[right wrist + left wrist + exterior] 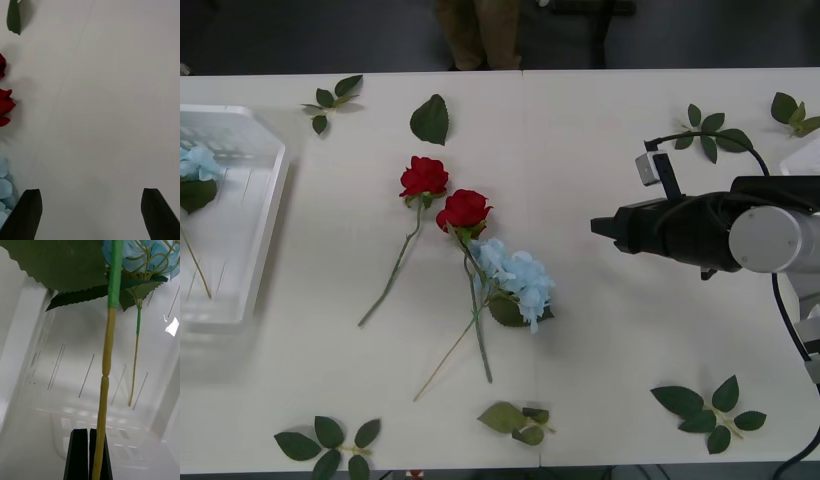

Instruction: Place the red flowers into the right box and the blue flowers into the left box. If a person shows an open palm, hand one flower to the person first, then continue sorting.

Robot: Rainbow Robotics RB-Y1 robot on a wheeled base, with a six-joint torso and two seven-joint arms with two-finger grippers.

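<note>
Black left tool (pixel 89 450) on blue flower stem (pixel 105 390)

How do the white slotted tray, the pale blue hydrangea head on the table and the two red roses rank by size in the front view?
1. White slotted tray
2. Pale blue hydrangea head
3. The two red roses, whose blooms look about alike.

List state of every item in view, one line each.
Left pincer: shut on blue flower stem, over left box.
Right pincer: open, empty, above table.
Two red flowers: lying on table.
Blue flower: lying on table.
</note>
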